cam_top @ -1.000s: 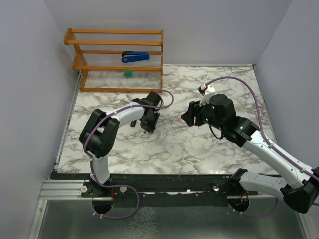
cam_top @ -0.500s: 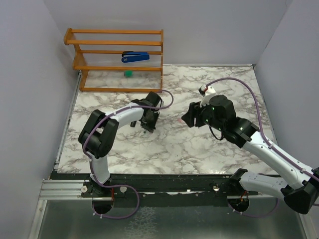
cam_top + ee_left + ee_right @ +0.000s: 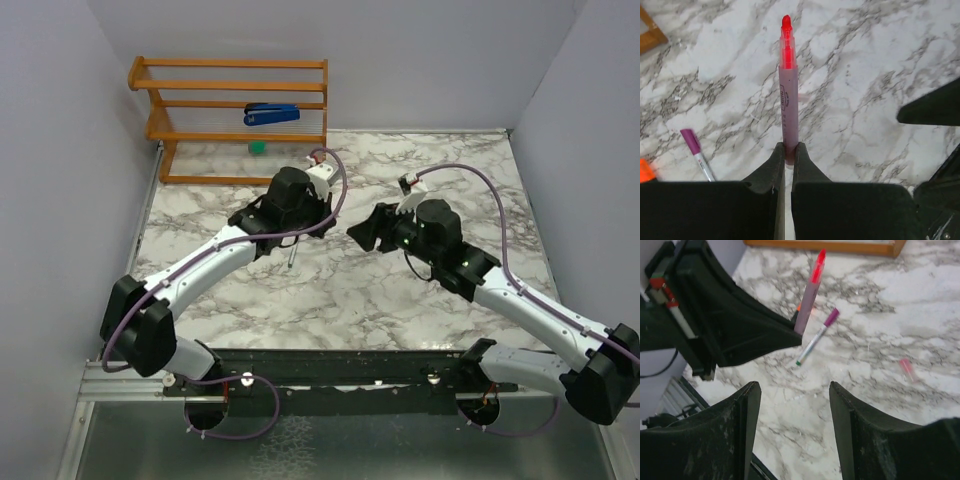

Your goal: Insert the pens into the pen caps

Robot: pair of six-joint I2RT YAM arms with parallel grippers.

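Note:
My left gripper (image 3: 788, 147) is shut on the lower end of the pink pen (image 3: 788, 95), whose bare red tip points away from the jaws. The right wrist view shows that pen (image 3: 809, 295) held above the table. The grey pen (image 3: 815, 342) lies on the marble with the purple cap (image 3: 831, 317) on its far end; it also shows in the left wrist view (image 3: 704, 167). The orange cap (image 3: 645, 171) is at the left edge. The pink cap (image 3: 906, 369) lies alone on the marble. My right gripper (image 3: 795, 385) is open and empty. The black marker is only partly in view.
A wooden shelf (image 3: 240, 120) stands at the back left with a blue stapler-like object (image 3: 271, 113) on it and a small green object (image 3: 258, 147) lower down. Grey walls close in the marble table (image 3: 450, 190) on both sides.
My left arm has lifted off the table and swung up with the pink pen in its jaws. My right gripper has shifted slightly left toward it.

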